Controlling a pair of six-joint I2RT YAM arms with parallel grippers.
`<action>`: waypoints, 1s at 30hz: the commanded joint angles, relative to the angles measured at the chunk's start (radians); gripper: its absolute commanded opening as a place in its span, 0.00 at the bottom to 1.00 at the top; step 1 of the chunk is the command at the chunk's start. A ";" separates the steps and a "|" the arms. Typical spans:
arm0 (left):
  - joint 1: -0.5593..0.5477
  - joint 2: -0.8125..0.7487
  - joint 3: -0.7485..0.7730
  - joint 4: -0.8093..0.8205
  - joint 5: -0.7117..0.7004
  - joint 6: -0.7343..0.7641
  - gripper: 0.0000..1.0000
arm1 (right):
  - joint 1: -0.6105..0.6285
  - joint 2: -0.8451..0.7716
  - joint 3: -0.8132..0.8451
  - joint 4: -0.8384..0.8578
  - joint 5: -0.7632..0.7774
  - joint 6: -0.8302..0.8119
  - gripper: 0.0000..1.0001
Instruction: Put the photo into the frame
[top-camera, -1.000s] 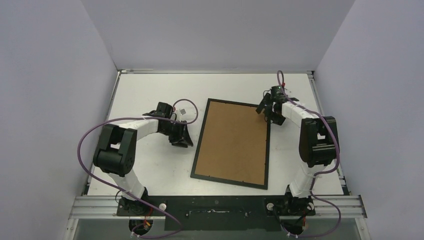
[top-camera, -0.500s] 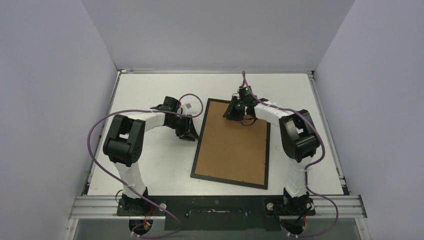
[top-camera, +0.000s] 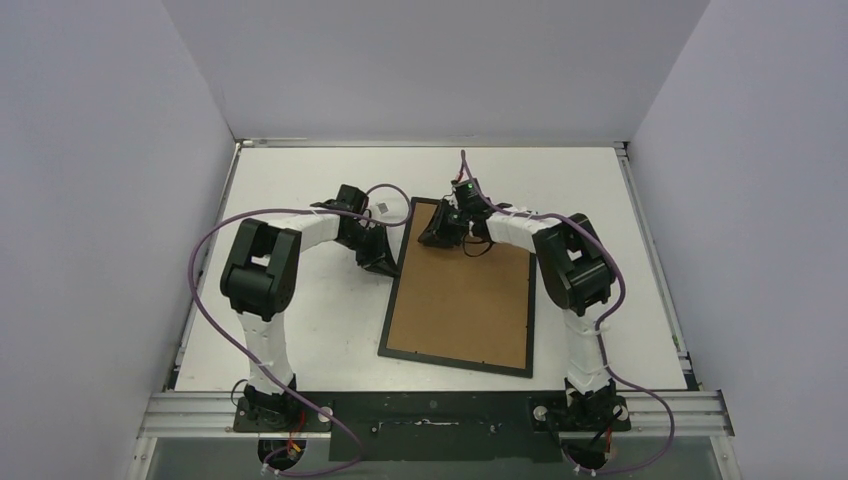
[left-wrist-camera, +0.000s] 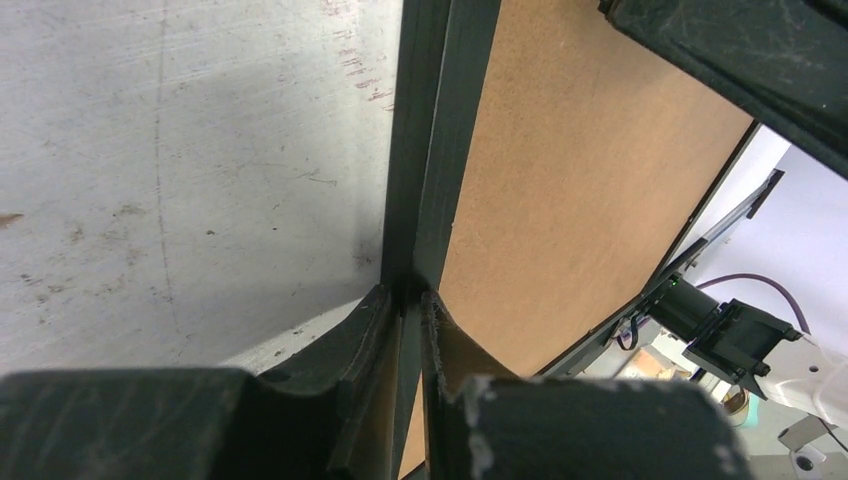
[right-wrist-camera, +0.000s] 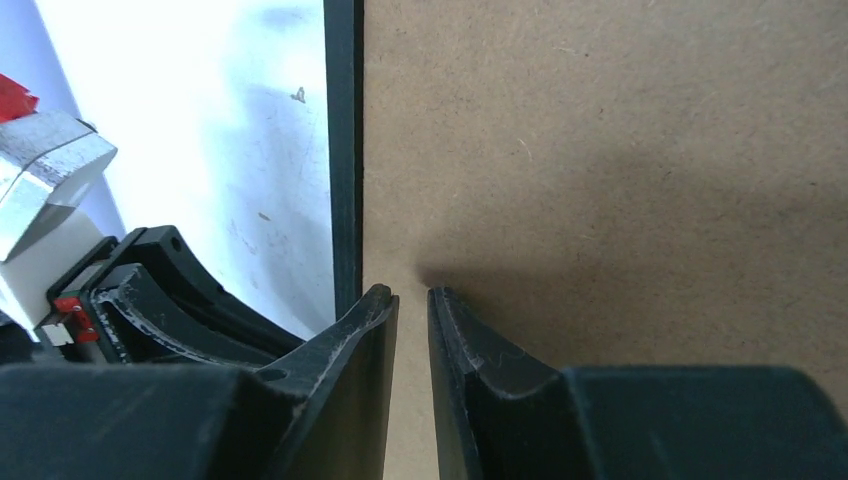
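Observation:
The thin black frame (top-camera: 455, 360) lies flat on the table with a brown cardboard backing (top-camera: 465, 300) filling it, face up. My left gripper (top-camera: 385, 262) is shut on the frame's left rail (left-wrist-camera: 425, 140); one finger is outside the rail and the other is on the backing side (left-wrist-camera: 405, 300). My right gripper (top-camera: 437, 236) hovers low over the backing's far left corner. Its fingers are shut to a thin slit (right-wrist-camera: 412, 295) with nothing between them, just inside the black rail (right-wrist-camera: 343, 130). The photo is hidden from every view.
The white table (top-camera: 300, 330) is scuffed and walled by pale panels at the left, back and right. Both arms reach in over the frame's far left part, close to each other. A metal rail (top-camera: 440, 410) runs along the near edge.
The right arm swung left from beyond the frame's far right corner to its far left corner and its jaws closed. The left gripper slid right onto the frame's left rail and closed on it.

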 joint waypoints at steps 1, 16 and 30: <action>-0.012 0.067 0.019 -0.036 -0.137 0.025 0.07 | 0.029 0.068 0.025 -0.264 0.128 -0.130 0.21; 0.000 0.119 0.038 -0.064 -0.075 0.027 0.04 | 0.057 -0.056 -0.166 -0.035 -0.003 -0.161 0.27; 0.032 0.167 0.037 -0.059 -0.031 0.013 0.04 | 0.248 -0.112 -0.354 0.337 -0.219 -0.112 0.25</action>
